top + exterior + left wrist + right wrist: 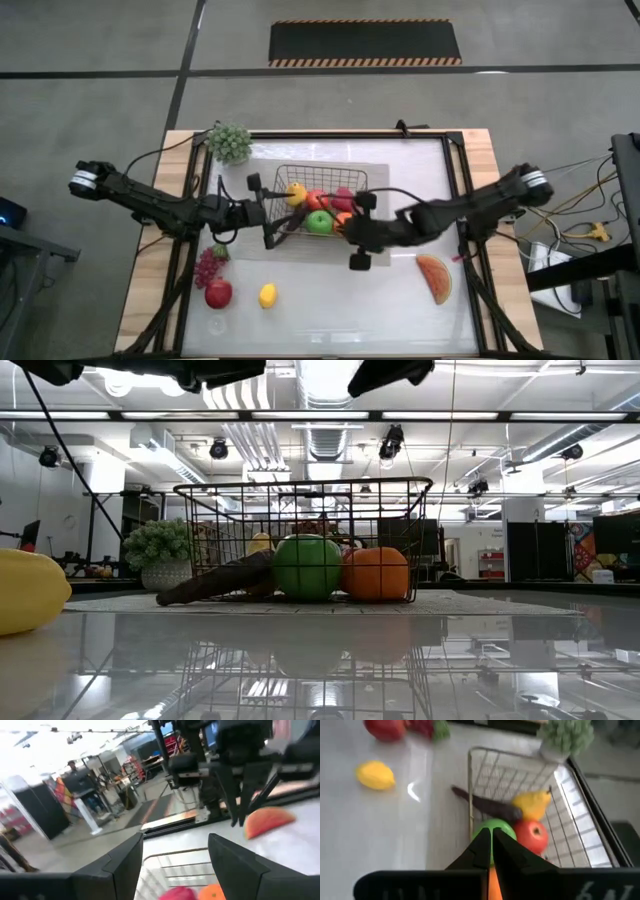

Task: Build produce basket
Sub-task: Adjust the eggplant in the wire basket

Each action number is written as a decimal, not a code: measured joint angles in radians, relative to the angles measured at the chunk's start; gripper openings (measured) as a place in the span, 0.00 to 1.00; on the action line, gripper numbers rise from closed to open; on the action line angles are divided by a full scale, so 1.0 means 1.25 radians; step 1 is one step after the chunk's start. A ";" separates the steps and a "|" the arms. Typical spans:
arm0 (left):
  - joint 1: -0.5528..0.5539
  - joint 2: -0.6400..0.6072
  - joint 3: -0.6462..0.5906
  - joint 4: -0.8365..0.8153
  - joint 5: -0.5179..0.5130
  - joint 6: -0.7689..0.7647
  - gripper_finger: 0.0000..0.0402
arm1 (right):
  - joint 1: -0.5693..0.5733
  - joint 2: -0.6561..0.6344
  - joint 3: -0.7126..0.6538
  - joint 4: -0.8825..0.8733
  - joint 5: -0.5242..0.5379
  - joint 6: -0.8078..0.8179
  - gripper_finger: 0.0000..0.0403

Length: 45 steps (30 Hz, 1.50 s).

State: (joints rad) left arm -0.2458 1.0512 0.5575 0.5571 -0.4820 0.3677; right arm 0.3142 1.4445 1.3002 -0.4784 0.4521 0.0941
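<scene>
The dark wire basket [322, 178] stands on a grey mat at the table's middle. It holds a yellow pear [532, 805], a red apple [532, 835], a green fruit [307, 567], an orange [377, 574] and a purple eggplant [215, 582] whose end pokes out through the near side onto the mat. A lemon [267, 295], another red apple [218, 293] and grapes [207, 265] lie near left, and a watermelon slice [434, 278] near right. My left gripper [275, 212] hovers open at the basket's left edge. My right gripper [491, 842] hangs shut above the green fruit, clear of it.
A pale grey-green bunch [229, 142] in a small pot stands at the far left corner. The glossy white table has a dark frame and wooden side strips [150, 290]. Open surface lies along the near edge between the lemon and the watermelon slice.
</scene>
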 joint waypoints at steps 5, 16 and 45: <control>-0.035 0.001 0.024 -0.097 -0.001 -0.147 0.52 | 0.046 -0.079 -0.170 0.222 0.016 -0.041 0.02; 0.050 0.166 0.370 -0.787 -0.051 -0.562 0.44 | 0.058 -0.185 -0.357 0.358 0.018 -0.031 0.02; 0.246 0.516 0.584 -1.093 0.184 -0.667 0.44 | 0.077 -0.198 -0.414 0.374 0.016 -0.048 0.02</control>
State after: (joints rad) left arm 0.0616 1.6965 1.2877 -0.8090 -0.2523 -0.4656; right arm 0.4103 1.1967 0.7822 -0.0105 0.4721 0.0344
